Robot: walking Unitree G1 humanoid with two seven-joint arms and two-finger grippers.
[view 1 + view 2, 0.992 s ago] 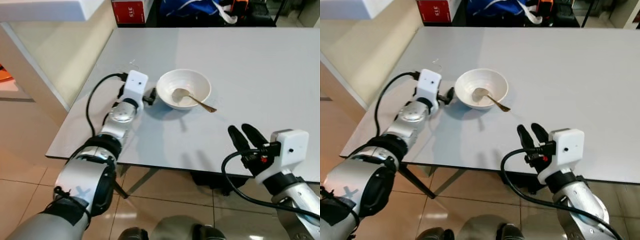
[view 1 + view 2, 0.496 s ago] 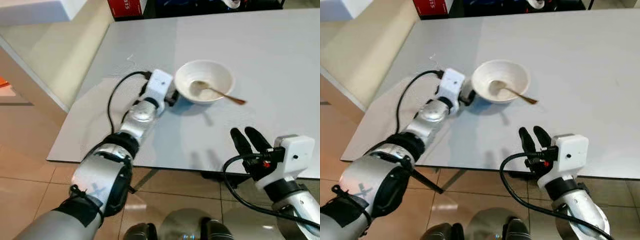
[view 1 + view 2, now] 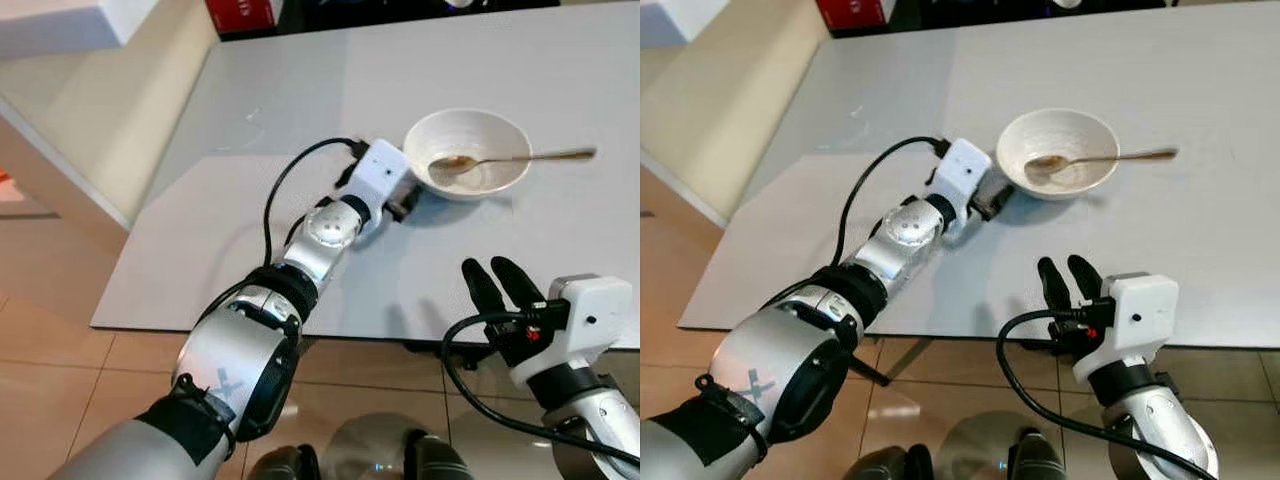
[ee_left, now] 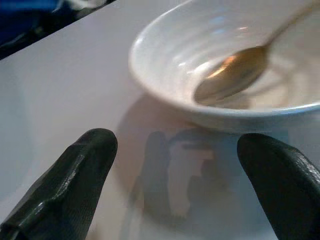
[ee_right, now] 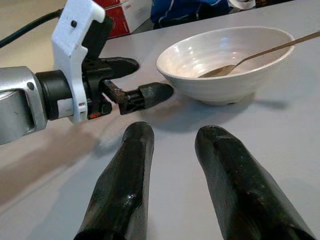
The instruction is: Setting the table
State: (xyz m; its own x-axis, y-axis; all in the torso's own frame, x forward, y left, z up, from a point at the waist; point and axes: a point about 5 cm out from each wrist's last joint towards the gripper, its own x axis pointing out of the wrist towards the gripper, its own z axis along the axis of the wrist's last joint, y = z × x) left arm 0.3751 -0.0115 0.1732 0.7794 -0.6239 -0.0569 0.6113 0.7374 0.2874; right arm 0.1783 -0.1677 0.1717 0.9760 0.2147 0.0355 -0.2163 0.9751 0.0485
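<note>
White bowl (image 3: 467,153) sits on the grey table (image 3: 300,90), spoon (image 3: 500,159) lying in it with the handle poking over the right rim. Left gripper (image 3: 405,203) is just beside the bowl. Right gripper (image 3: 497,283) hovers at the table's near edge, fingers a little apart.

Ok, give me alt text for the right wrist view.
A white bowl with a spoon resting in it sits on a grey table. The left gripper reaches toward its side, fingers open. The right gripper points at the bowl from nearer the camera, fingers apart.
</note>
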